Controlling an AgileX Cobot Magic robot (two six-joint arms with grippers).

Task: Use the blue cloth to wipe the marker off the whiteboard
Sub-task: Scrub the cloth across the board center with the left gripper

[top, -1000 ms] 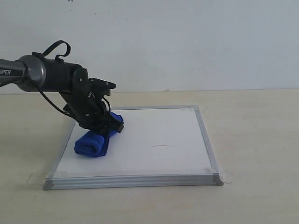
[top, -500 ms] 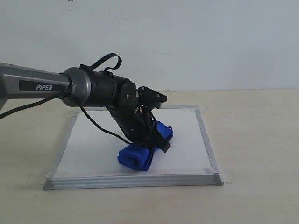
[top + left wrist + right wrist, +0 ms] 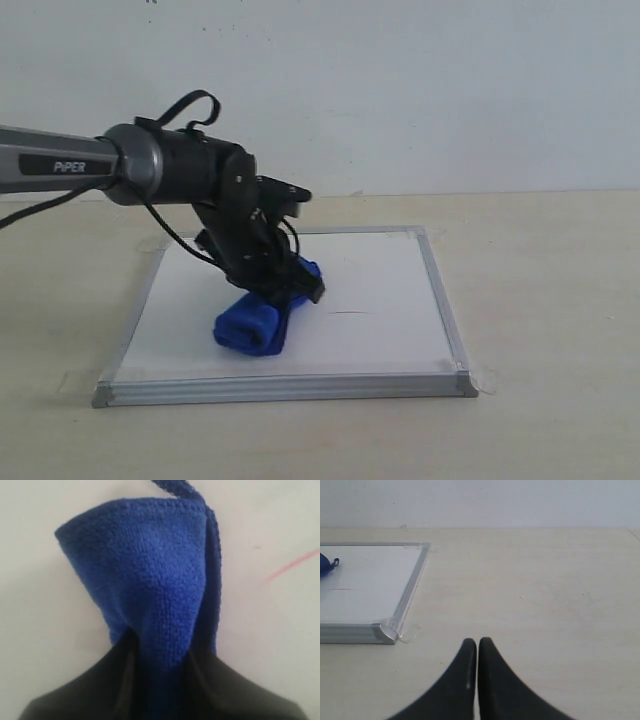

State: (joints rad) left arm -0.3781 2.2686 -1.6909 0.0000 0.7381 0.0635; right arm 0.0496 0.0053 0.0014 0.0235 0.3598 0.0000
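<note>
The whiteboard (image 3: 385,270) lies flat on the table, silver-framed. My left gripper (image 3: 290,285) is shut on the blue cloth (image 3: 250,328), pressing it onto the board's middle left. In the left wrist view the blue cloth (image 3: 150,570) bulges out from between the black fingers (image 3: 100,690) of the left gripper (image 3: 162,645). A faint short stretch of the marker (image 3: 350,313) shows just right of the cloth, and as a red streak (image 3: 292,565) beside it. My right gripper (image 3: 478,642) is shut and holds nothing, over bare table off the whiteboard (image 3: 370,580) corner; the exterior view does not show it.
Clear tape (image 3: 485,380) sticks out at the board's near right corner. A pale wall (image 3: 400,90) rises behind the table. Bare beige tabletop (image 3: 550,300) stretches right of the board.
The left gripper dragged the cloth right across the red line, then back left toward the board's middle. The line now looks fainter and shorter. The right gripper's earlier state is not shown.
</note>
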